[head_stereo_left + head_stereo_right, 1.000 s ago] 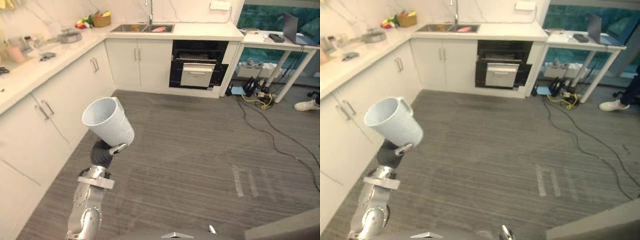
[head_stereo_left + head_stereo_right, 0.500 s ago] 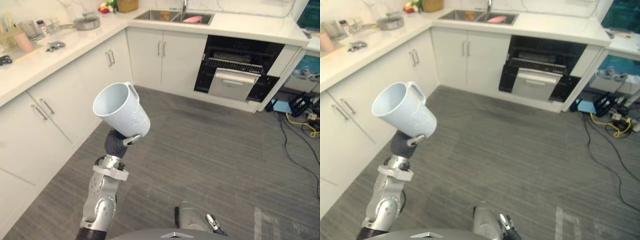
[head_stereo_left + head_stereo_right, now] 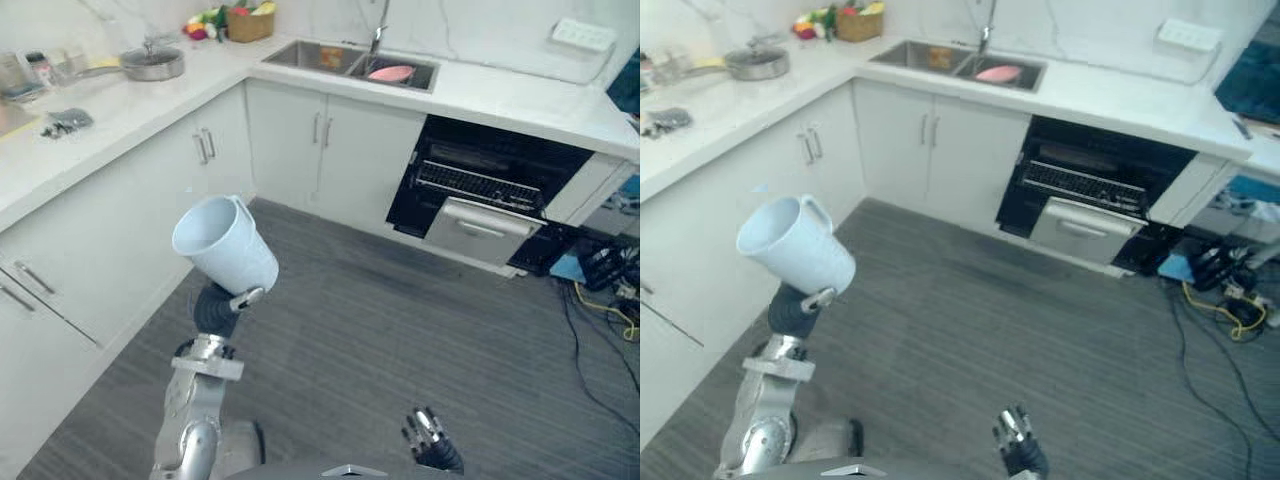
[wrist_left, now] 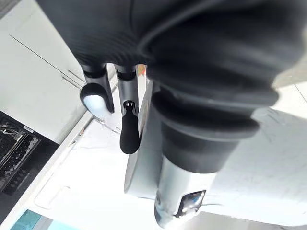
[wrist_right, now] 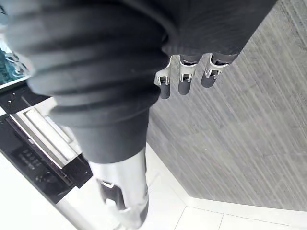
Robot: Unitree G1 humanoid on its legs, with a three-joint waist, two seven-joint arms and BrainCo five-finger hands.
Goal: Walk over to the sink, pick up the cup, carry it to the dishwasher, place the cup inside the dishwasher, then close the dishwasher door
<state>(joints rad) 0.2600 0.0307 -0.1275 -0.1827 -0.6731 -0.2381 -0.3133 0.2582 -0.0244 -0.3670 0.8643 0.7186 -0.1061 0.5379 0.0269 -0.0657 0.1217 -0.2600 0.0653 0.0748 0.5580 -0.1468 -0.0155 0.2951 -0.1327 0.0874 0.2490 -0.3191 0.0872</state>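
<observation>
L hand raised, fingers curled round cup; cup tilted, mouth toward cabinets, over floor. R hand low, fingers loose, empty. Dishwasher open ahead, just right of sink.
</observation>
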